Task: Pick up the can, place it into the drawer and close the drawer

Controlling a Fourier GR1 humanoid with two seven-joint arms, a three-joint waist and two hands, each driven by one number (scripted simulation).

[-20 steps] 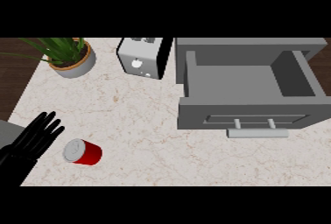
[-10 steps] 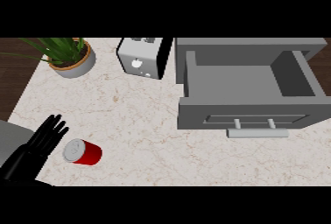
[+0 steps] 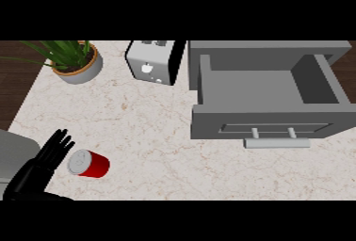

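The left hand [image 3: 43, 162] waits beside the can [image 3: 89, 164], fingers [image 3: 60, 141] straight and close together; it should wrap round the can's middle before lifting toward the drawer [image 3: 268, 87].

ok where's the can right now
In the head view, the red can stands upright at the counter's lower left, right beside the open left hand, far from the open drawer.

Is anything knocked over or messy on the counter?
No, nothing is: the red can is standing upright near the counter's left front, right beside the left hand, whose fingers are straight. The drawer stands pulled open. The plant and toaster stand upright.
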